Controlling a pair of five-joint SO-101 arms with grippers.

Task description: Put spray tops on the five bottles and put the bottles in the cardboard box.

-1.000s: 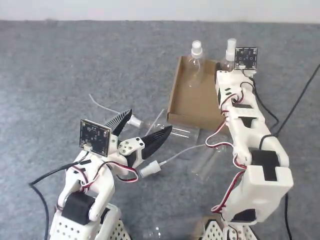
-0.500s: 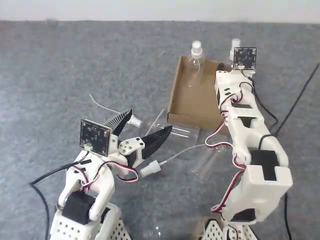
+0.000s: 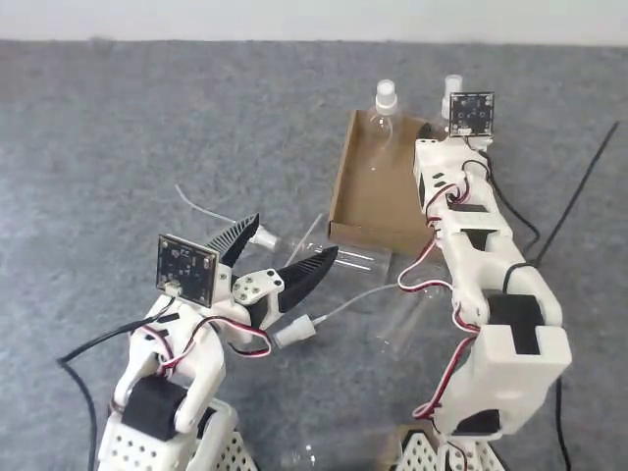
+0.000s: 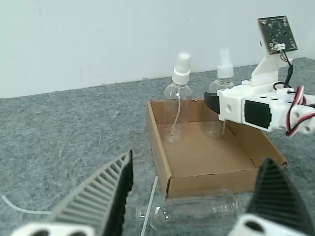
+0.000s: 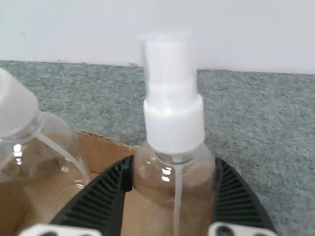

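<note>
High view, nearest first: left arm [image 3: 186, 343] sits low at the near edge. The left jaws are spread wide with nothing between them, hanging over a loose spray top [image 3: 294, 332] whose thin tube trails across the grey surface [image 3: 108, 137]. Judged to be staged there for the next capping job. A second spray top [image 3: 263, 236] lies just past the jaws. One capless bottle [image 3: 345, 259] lies on its side against the near wall of the cardboard box [image 3: 345, 182]; a second capless bottle [image 3: 404, 319] lies beside the right arm [image 3: 481, 255]. Flat, with necks reachable, they read as waiting stock.

Left wrist view: the box is open-topped, with a capped bottle [image 4: 177, 96] upright at its far end, set deep, which leaves the near floor free for the rest.

Right wrist view: right jaws part open round the body of the bottle [image 5: 173, 182], on both sides below its white top and letting it go upright beside the capped one at the far wall. Cannot tell if its base touches the box floor. Judgement: two of five nearly boxed
</note>
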